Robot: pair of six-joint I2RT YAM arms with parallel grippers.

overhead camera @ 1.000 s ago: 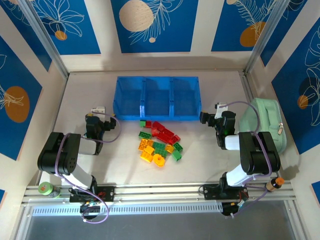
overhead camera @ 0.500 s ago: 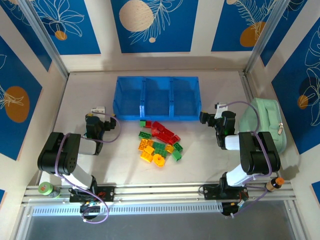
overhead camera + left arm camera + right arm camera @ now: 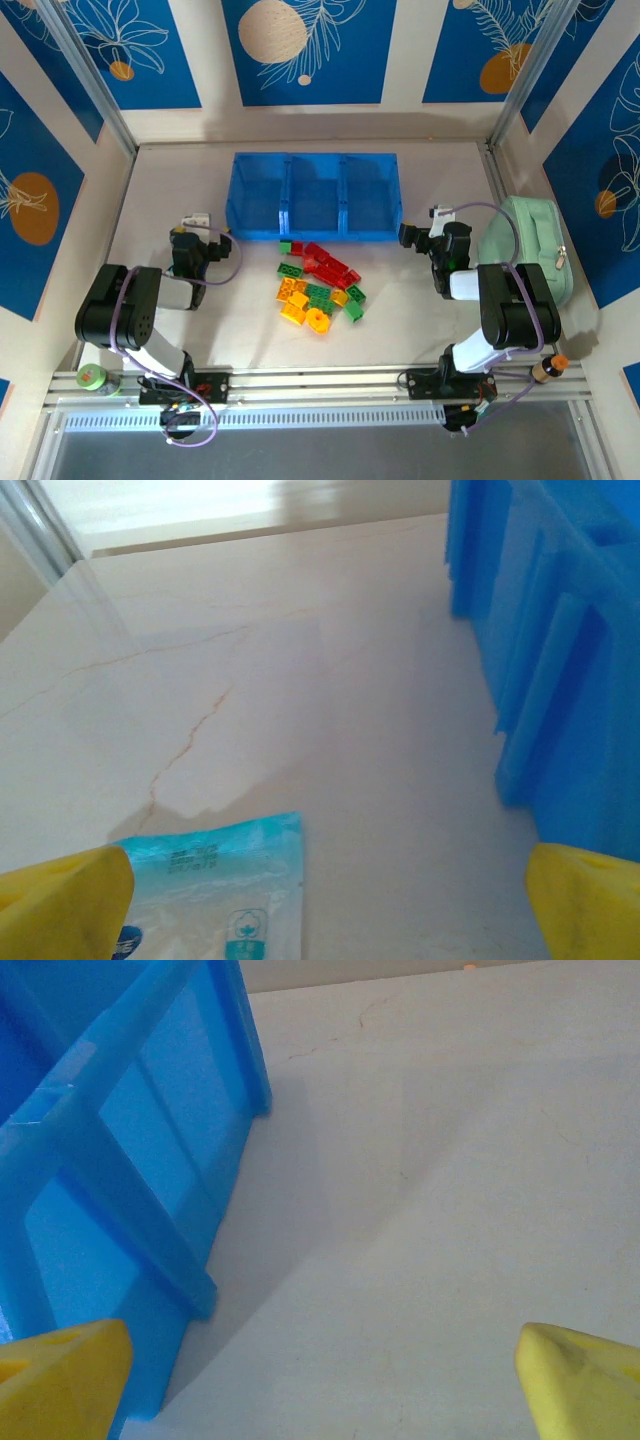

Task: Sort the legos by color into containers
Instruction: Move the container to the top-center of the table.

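Pale marbled tabletop (image 3: 440, 185) carries everything: the left gripper (image 3: 197, 220) holds its yellow fingers (image 3: 60, 905) spread and empty by a small white-and-blue packet (image 3: 220, 890); the right gripper (image 3: 411, 234) gapes wide beside the low translucent blue three-compartment plastic tray (image 3: 315, 236); red, green and yellow studded plastic bricks (image 3: 318, 285) lie heaped just before it

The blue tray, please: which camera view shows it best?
The top external view: the whole blue tray, all three compartments, seen from above. The left wrist view catches its ribbed outer wall; the right wrist view, another ribbed wall.
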